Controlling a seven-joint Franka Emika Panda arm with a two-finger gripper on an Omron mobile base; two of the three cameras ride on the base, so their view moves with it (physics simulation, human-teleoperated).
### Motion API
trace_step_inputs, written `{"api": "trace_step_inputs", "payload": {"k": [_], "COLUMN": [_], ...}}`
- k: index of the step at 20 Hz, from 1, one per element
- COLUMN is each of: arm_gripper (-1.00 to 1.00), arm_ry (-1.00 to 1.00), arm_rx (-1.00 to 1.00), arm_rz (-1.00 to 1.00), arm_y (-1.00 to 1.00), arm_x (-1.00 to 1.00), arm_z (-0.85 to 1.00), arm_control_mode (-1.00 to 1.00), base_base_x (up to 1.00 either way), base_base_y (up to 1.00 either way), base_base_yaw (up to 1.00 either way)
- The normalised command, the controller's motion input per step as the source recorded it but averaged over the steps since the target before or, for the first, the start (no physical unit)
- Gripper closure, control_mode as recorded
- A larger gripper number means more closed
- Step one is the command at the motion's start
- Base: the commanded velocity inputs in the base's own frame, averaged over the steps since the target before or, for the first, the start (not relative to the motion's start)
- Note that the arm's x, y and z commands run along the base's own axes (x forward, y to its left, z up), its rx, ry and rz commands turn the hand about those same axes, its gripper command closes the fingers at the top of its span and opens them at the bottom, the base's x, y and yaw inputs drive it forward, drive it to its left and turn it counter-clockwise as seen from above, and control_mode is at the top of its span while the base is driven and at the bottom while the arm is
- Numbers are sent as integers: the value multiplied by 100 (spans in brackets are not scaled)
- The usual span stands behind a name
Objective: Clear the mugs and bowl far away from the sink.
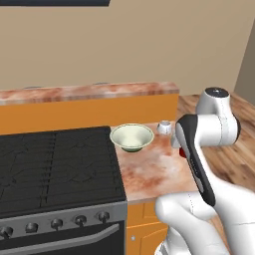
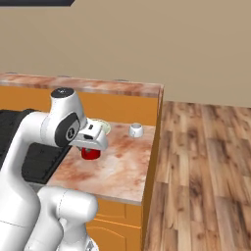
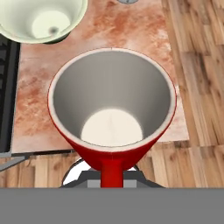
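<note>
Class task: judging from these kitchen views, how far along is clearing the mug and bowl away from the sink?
Done: the bowl rests on the counter beside the stove. In hand: the gripper is shut on the red mug by its handle, above that counter. Left: setting the mug down and letting go.

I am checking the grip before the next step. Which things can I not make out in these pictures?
- Fingers: hand view, hidden behind the red mug.
- Whether the mug touches the counter: right base view, the gripper covers its top; the gap is not clear.
- Small white object: too small to identify.
- Bowl: right base view, mostly behind the hand.
</note>
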Motion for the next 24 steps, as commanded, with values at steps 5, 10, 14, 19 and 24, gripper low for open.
{"api": "trace_step_inputs", "payload": {"k": [5, 10, 14, 19, 24], "arm_gripper": [100, 100, 100, 100, 100], "arm_ry": [0, 0, 0, -1, -3], "arm_rx": [0, 0, 0, 0, 0], "arm_rz": [0, 1, 4, 4, 0], "arm_y": [0, 0, -4, -15, -2], "arm_x": [65, 74, 57, 45, 38], "arm_z": [-45, -76, -56, -34, -29], "arm_control_mode": [-100, -100, -100, -100, -100], "base_base_x": [0, 0, 0, 0, 0], "base_base_y": [0, 0, 0, 0, 0], "base_base_yaw": [0, 0, 0, 0, 0]}}
